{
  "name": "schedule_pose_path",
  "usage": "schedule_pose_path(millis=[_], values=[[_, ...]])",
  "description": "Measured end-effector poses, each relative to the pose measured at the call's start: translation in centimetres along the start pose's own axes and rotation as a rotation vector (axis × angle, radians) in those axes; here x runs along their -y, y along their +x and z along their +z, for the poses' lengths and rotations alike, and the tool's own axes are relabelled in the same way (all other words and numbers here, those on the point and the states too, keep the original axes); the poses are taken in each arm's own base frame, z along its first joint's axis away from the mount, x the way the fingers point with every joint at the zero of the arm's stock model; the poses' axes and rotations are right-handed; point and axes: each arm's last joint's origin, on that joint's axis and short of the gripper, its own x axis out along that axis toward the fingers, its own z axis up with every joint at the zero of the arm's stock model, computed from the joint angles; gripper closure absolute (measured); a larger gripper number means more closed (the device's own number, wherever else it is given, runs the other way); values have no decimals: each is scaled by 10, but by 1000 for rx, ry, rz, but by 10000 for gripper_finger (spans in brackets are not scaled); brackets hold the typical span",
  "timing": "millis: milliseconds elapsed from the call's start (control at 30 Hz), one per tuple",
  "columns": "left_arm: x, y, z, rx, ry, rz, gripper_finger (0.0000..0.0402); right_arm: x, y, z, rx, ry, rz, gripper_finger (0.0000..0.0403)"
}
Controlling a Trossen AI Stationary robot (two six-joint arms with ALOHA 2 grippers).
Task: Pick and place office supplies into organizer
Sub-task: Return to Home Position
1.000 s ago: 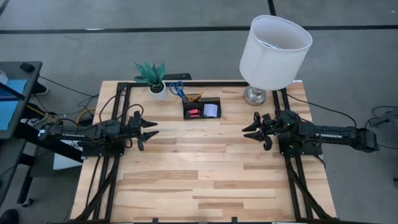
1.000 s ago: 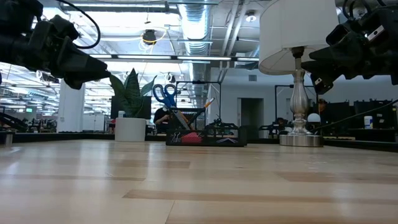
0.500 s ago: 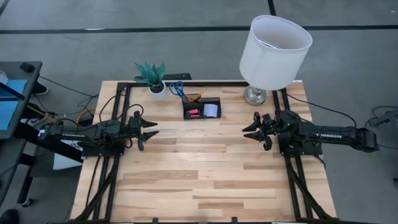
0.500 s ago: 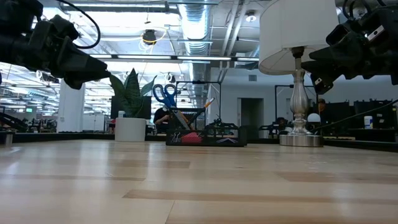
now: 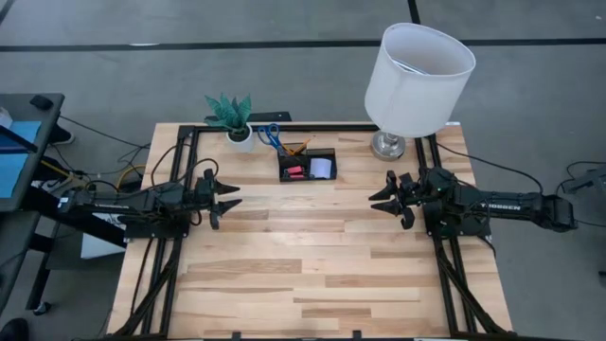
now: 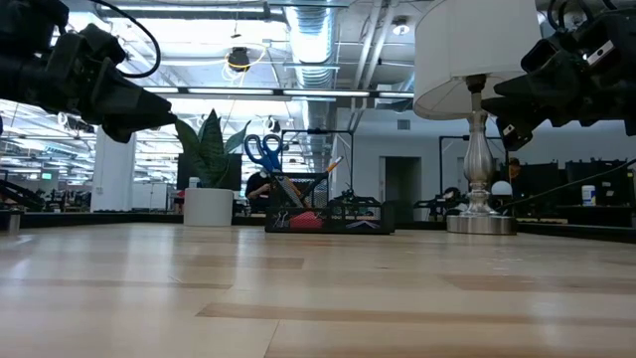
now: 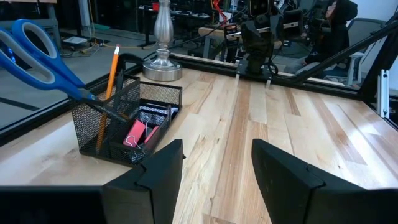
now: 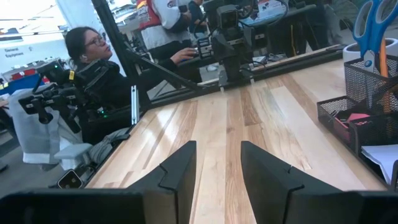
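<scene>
The black mesh organizer (image 5: pixel 306 165) stands near the table's far edge. Blue-handled scissors (image 5: pixel 269 134) and orange pens (image 7: pixel 108 81) stand upright in its cup section. Pink-red pieces (image 7: pixel 136 132) and a pale lavender note pad (image 5: pixel 322 168) lie in its low trays. My left gripper (image 5: pixel 235 195) hovers open above the table's left side. My right gripper (image 5: pixel 375 200) hovers open at the right side. Both face each other, and neither touches anything.
A white pot with a green plant (image 5: pixel 233 118) stands left of the organizer. A lamp with a white shade (image 5: pixel 417 68) stands on a silver base (image 5: pixel 387 144) at the far right corner. Bare wood (image 5: pixel 312 256) fills the middle and near side. A seated person (image 8: pixel 93 59) shows beyond the table.
</scene>
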Motion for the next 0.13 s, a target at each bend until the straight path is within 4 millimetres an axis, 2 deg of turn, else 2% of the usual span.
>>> schedule_pose_path(millis=[133], values=[[0,0,0,0,0,0,218,0,0,0,0,0,0,285]])
